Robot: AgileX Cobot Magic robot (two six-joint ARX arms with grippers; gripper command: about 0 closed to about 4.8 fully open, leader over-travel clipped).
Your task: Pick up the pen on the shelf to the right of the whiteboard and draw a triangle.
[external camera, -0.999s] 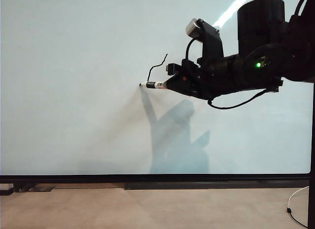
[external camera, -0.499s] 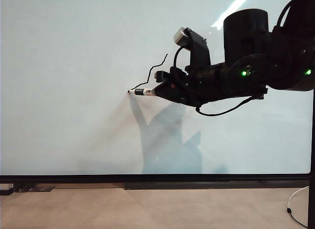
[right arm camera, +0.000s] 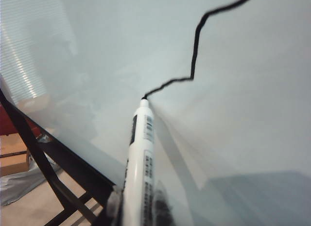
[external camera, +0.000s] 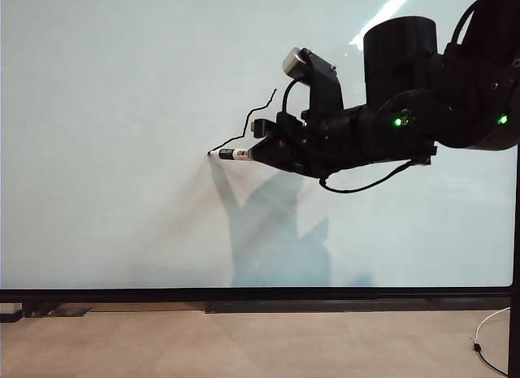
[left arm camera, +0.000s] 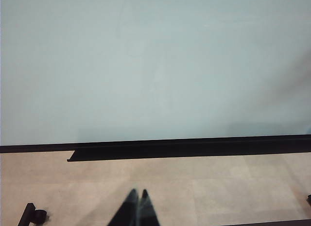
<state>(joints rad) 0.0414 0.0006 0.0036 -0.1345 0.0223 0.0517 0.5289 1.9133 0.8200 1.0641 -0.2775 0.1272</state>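
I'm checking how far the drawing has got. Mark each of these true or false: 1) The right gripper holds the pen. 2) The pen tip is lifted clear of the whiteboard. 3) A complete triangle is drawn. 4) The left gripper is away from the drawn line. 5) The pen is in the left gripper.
1) True: the right gripper is shut on the pen.
2) False: the tip sits on the whiteboard at the end of the line.
3) False: the triangle is only one wobbly stroke so far.
4) True: the left gripper, shut, hangs low over the floor.
5) False: it holds nothing.
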